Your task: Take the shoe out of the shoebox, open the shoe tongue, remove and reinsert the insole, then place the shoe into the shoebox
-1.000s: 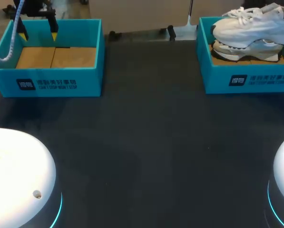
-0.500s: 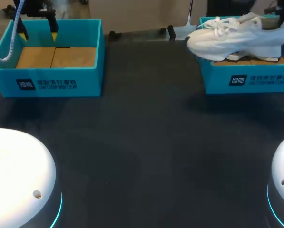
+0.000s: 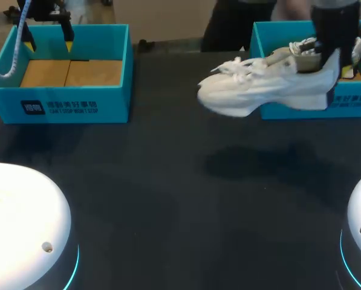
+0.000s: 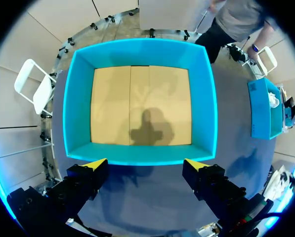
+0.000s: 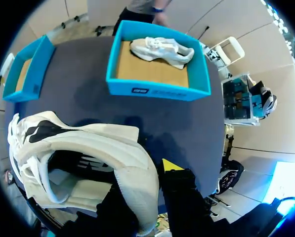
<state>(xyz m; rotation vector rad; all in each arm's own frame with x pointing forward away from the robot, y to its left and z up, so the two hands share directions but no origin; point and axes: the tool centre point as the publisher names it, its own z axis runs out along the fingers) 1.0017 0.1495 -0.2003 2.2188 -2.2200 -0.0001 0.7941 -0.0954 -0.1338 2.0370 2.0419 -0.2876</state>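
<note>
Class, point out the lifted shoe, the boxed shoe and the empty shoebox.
lifted shoe (image 3: 240, 96), head view, on its side near the toe.
boxed shoe (image 5: 159, 48), right wrist view, on its upper.
empty shoebox (image 3: 113, 103), head view, on its front wall.

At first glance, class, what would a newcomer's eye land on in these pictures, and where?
A white shoe hangs above the dark table, gripped at its heel by the right end effector, just in front of the right shoebox. A second shoe lies inside that box. The left end effector hovers open over the left shoebox.
</note>
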